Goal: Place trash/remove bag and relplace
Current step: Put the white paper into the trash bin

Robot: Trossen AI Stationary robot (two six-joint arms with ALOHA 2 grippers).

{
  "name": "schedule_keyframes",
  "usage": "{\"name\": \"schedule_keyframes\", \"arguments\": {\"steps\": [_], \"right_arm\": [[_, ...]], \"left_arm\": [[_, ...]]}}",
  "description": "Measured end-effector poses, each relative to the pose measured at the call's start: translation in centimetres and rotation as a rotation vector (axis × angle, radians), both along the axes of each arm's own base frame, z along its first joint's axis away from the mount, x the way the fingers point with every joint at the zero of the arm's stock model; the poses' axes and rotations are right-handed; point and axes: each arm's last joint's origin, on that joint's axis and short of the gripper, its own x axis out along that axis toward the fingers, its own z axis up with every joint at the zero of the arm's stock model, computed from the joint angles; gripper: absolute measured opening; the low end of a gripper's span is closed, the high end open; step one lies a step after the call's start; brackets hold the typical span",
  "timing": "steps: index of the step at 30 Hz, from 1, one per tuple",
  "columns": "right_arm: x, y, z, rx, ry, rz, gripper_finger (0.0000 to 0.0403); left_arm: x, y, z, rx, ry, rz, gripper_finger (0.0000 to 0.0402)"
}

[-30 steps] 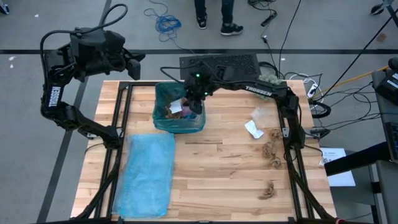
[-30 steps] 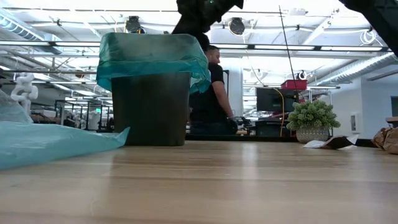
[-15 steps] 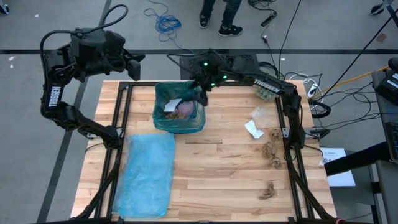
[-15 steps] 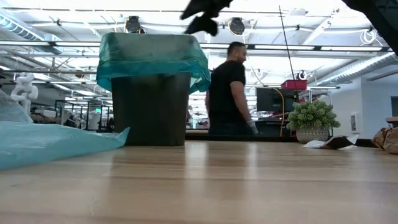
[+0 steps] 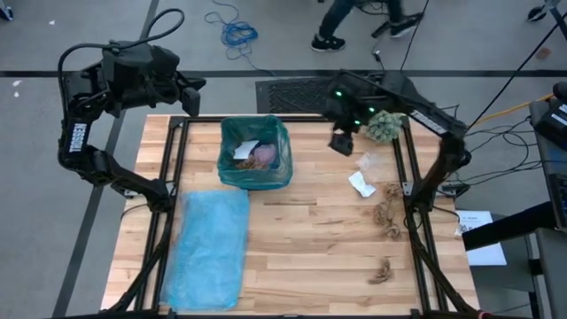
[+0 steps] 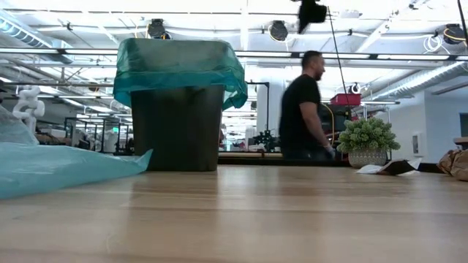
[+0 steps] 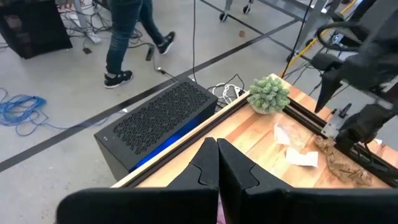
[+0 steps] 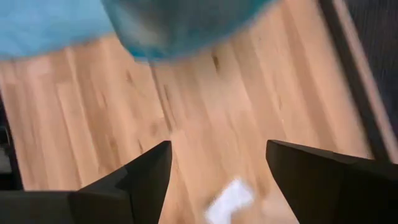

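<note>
Wooden table: pale planks, visible grain, black frame rails along both sides.

Spare bag: flat blue-green plastic sheet, thin and finely wrinkled, lying on the table's left part, just in front of the bin. In the low view it rises as a limp translucent fold.

Bin: square, dark-walled, upright near the table's back edge, left of centre. A teal plastic liner is folded over its rim and hangs loosely down the outside. Inside, from above: crumpled brown paper, a white scrap and a lilac-pink wad, all sitting low in the liner.

Loose trash on the table's right part, well apart from the bin: a flat white scrap, a clear crinkled piece behind it, a cluster of brown paper wads near the right rail, and one more brown wad closer to the front edge.

Grey-green potted plant: round, tufted, at the table's back right edge.

Right gripper: raised above the table between bin and plant, fingers spread wide, nothing between them, touching nothing.

Left gripper: parked off the table behind its back left corner, fingers pressed together, empty.

A person walks on the floor beyond the table.
</note>
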Motion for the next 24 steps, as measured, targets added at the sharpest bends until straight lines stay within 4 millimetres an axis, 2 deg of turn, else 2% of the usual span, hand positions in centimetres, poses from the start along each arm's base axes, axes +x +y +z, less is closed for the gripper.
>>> {"name": "schedule_keyframes", "arguments": {"steps": [3,7,10,15,19,24], "right_arm": [[-1.0,-0.3,-2.6,0.043,0.069,-0.077,0.0254],[-2.8,0.4,-6.5,0.106,0.178,-0.130,0.0254],[-3.7,1.5,-9.5,0.144,0.260,-0.151,0.0254],[-5.4,4.4,-12.2,0.153,0.345,-0.142,0.0254],[-5.8,6.4,-14.5,0.157,0.356,-0.150,0.0254],[-5.7,8.1,-18.6,0.124,0.372,-0.177,0.0254]], "left_arm": [[0.0,0.0,0.0,0.000,-0.001,0.000,0.0000],[0.0,0.0,0.0,0.001,0.000,0.000,0.0000],[0.0,0.0,0.0,0.007,0.005,-0.004,0.0000],[0.0,0.0,0.0,0.012,0.009,-0.008,0.0000],[0.0,0.0,0.0,0.012,0.010,-0.008,0.0000],[0.0,0.0,0.0,0.018,0.014,-0.011,0.0000]]}}
